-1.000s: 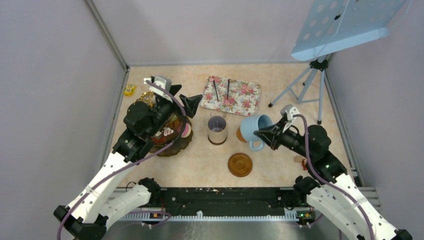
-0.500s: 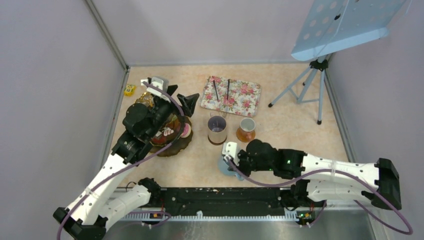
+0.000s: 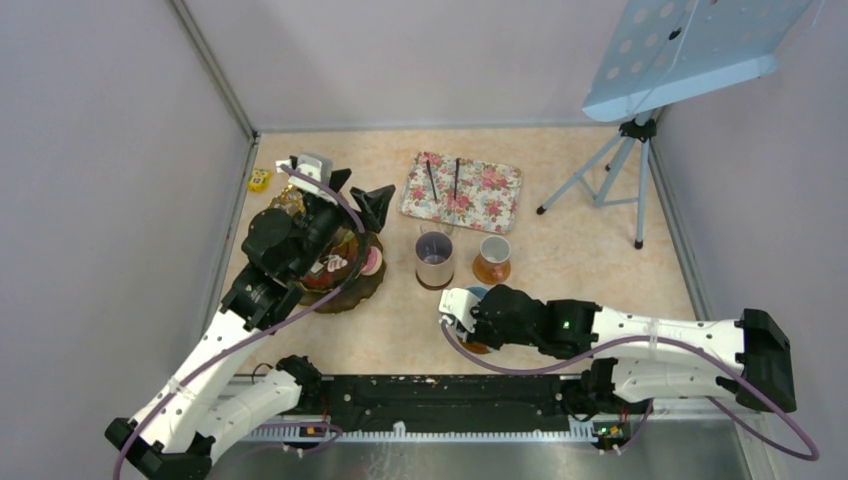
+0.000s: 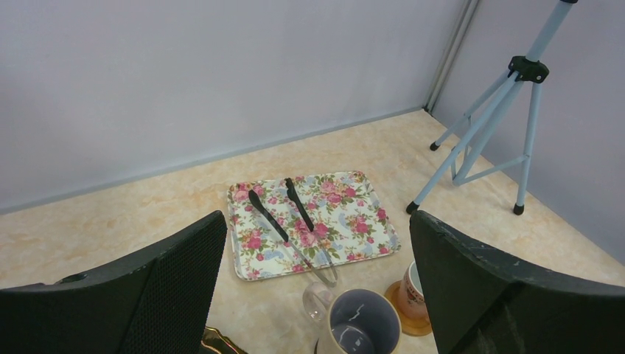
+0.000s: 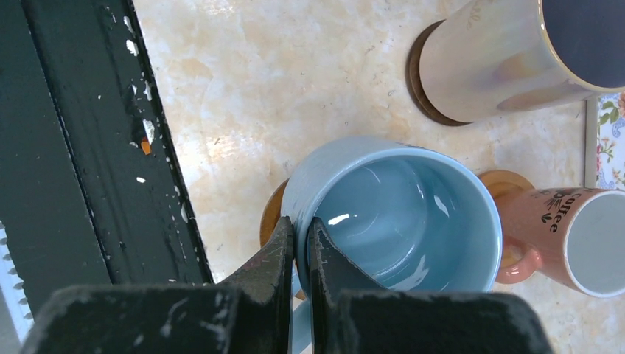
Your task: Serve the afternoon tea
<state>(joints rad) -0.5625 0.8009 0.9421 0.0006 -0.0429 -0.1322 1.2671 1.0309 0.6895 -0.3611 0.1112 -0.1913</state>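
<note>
The right gripper (image 5: pixel 298 247) is closed on the rim of the light-blue mug (image 5: pixel 413 214). The mug stands near-centre, apparently seated on a wooden coaster (image 5: pixel 271 220). Step in hand: mug placement. The next move calls for jaw release and a vertical withdrawal.

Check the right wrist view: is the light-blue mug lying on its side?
No, the light-blue mug stands upright, mouth up, its rim pinched by the shut right gripper.
</note>
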